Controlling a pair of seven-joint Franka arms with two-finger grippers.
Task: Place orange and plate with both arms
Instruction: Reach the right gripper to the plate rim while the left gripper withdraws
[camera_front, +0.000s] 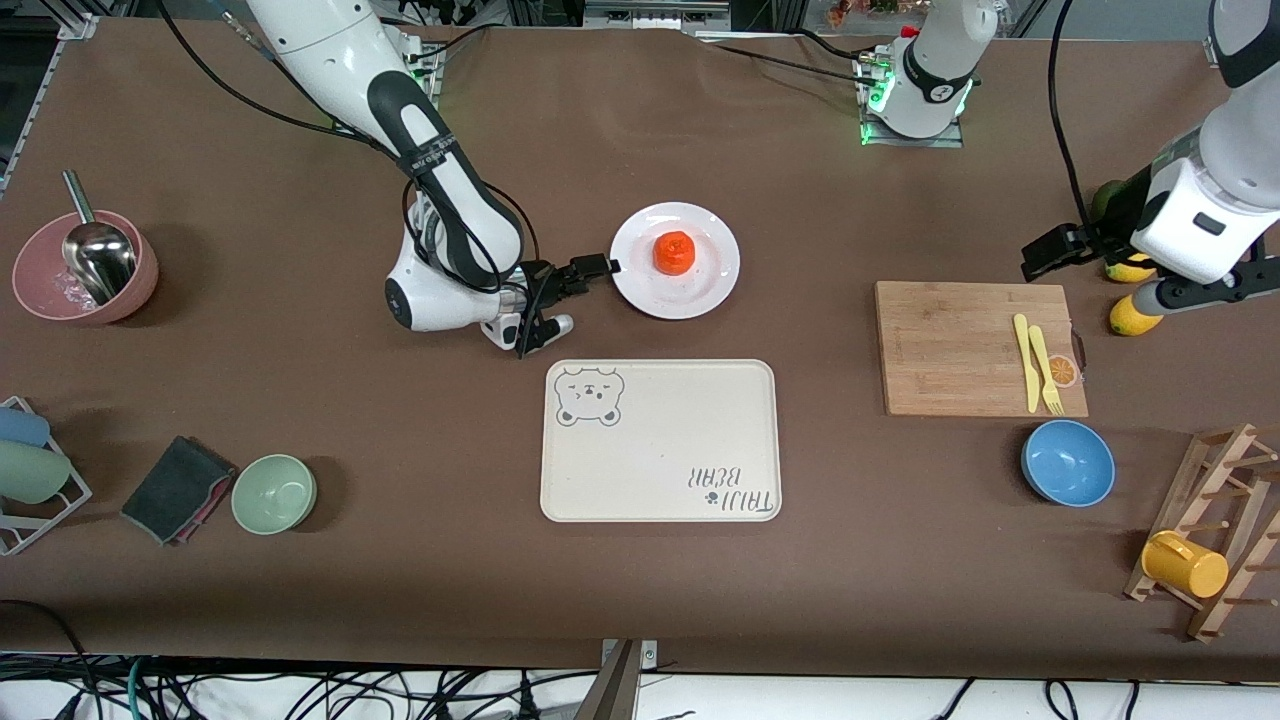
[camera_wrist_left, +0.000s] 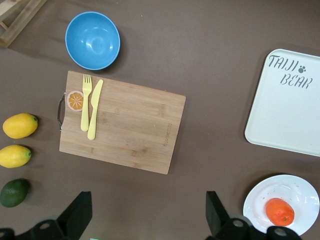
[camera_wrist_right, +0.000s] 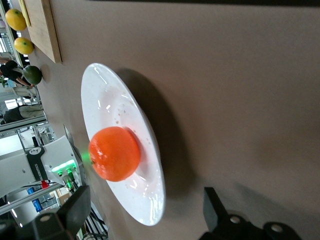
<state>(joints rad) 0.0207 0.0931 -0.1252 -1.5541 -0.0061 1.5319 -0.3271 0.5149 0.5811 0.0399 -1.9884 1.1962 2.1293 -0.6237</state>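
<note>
The cream tray (camera_front: 660, 440) lies nearer the front camera than the white plate (camera_front: 712, 285), the orange (camera_front: 674, 252) sits in the plate's centre, the right gripper (camera_front: 598, 266) is low at its rim with fingers apart, and the left gripper (camera_front: 1050, 252), also spread, waits above the cutting board (camera_front: 950, 350).

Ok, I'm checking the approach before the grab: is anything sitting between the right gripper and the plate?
Nothing visible does. The right gripper is open, low over the table right at the rim of the plate, with only bare tabletop between them. The orange sits on the plate's centre.
</note>
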